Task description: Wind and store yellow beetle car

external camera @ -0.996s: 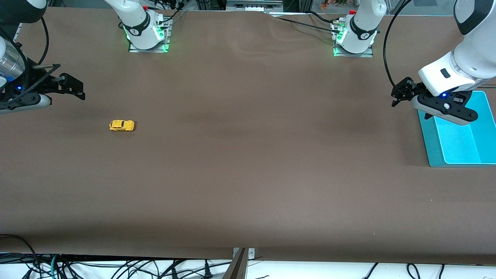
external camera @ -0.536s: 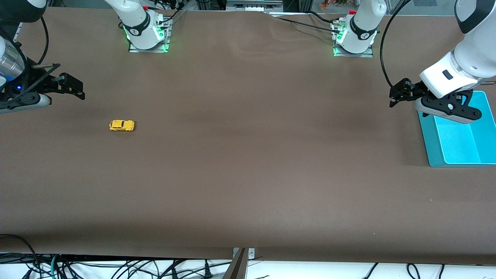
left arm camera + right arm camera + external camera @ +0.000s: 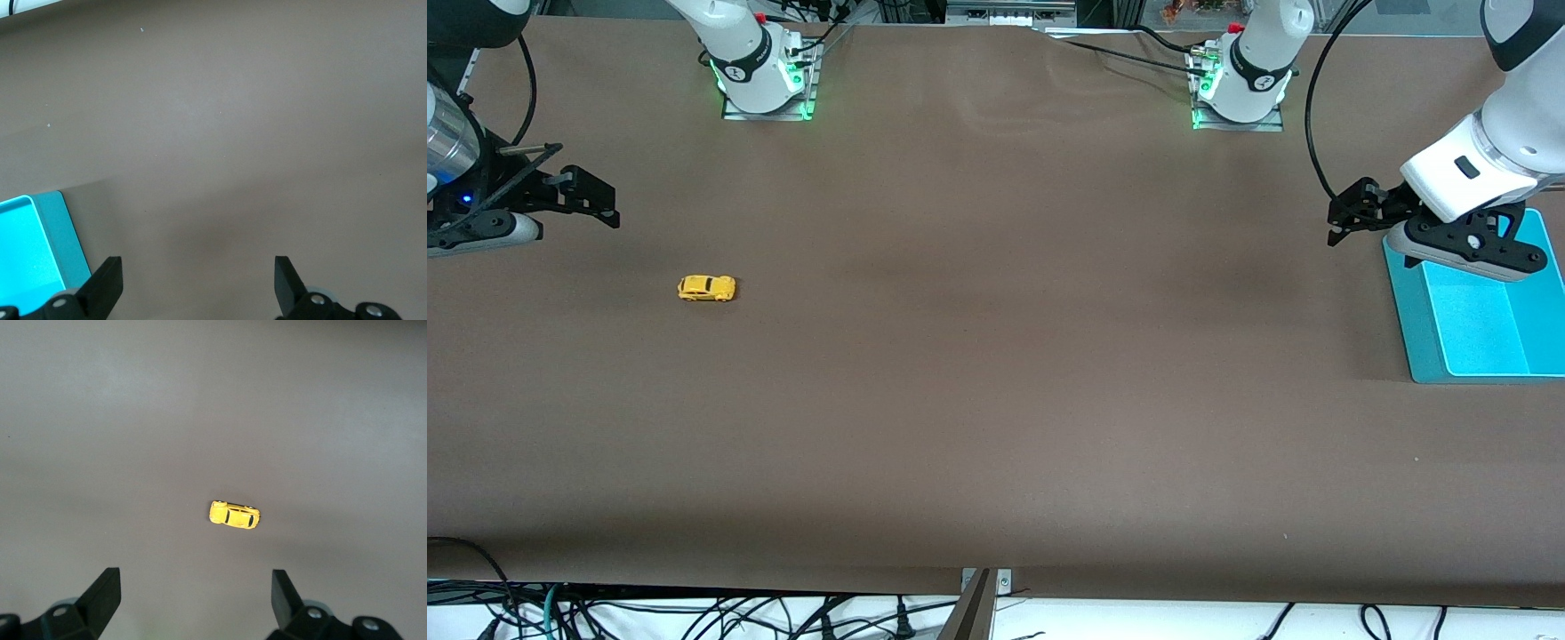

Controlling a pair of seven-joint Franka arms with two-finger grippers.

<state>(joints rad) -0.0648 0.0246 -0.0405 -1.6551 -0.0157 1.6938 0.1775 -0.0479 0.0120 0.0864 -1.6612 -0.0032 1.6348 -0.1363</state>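
Note:
The yellow beetle car [image 3: 707, 288] sits alone on the brown table toward the right arm's end. It also shows in the right wrist view [image 3: 234, 515], ahead of the open fingers. My right gripper [image 3: 596, 197] hangs open and empty in the air, apart from the car. My left gripper [image 3: 1347, 216] is open and empty in the air beside the edge of the teal bin [image 3: 1405, 316]. The left wrist view shows only bare table between its fingers [image 3: 107, 283] and a corner of the bin [image 3: 63, 230].
The teal bin stands at the left arm's end of the table. The two arm bases [image 3: 763, 80] [image 3: 1240, 84] stand along the edge farthest from the front camera. Cables hang below the edge nearest the camera.
My left gripper has shifted and risen slightly by the bin's edge. My right gripper has barely moved. The car has stayed in place.

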